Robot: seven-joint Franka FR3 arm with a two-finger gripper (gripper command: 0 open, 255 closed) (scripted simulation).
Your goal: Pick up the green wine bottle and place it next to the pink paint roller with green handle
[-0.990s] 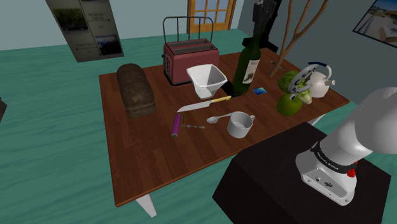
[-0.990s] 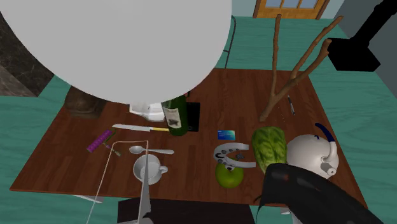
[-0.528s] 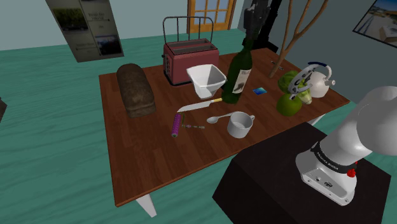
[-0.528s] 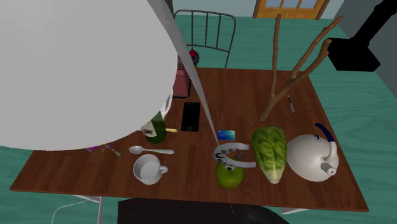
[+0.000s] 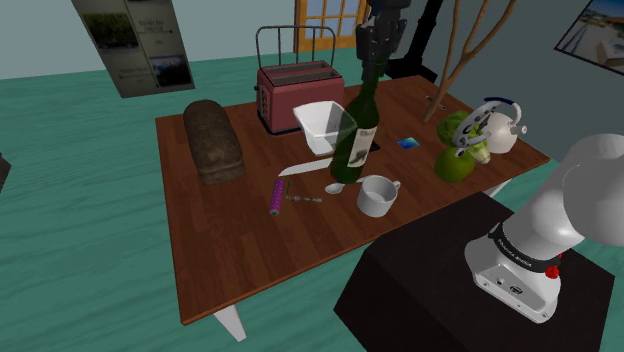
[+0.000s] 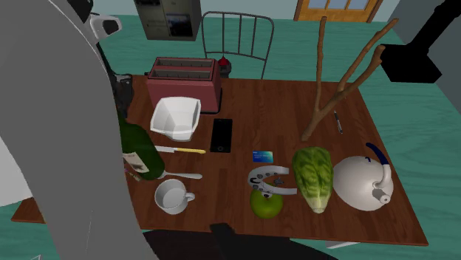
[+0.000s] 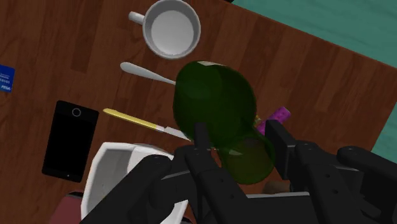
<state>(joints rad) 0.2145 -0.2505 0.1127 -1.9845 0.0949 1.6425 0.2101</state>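
One bottle in the claw, roller not yet reached

I have the claw (image 5: 373, 72) clamped on the neck of the green wine bottle (image 5: 352, 140). In the wrist view both black fingers (image 7: 202, 141) press against the glass just below the mouth. I judge the neck is the sensible hold, as it is the only part slim enough to fit between them.

In the shoulder view the bottle leans, neck toward 1 o'clock and base toward 7 o'clock. I read that as the heavy body swinging under a high grip, not a fault in the hold. Its base appears to hang above the bench (image 5: 250, 255) over the knife (image 5: 298, 168) and spoon (image 5: 343, 186), with height enough to clear them. From the bottle's base, the white cup (image 5: 377, 196) sits at 4 o'clock and the white bowl (image 5: 325, 125) at 11 o'clock.

The pinkish-purple paint roller (image 5: 276, 197) lies flat toward 8 o'clock from the bottle's base, apart from it, with its thin handle pointing back toward the spoon. Bare wood lies around the roller from 6 to 9 o'clock, so I would aim there, away from the cutlery.

My worry is the lean. A tilted base set down on one edge could tip the bottle, so I want it upright before I loosen the fingers.
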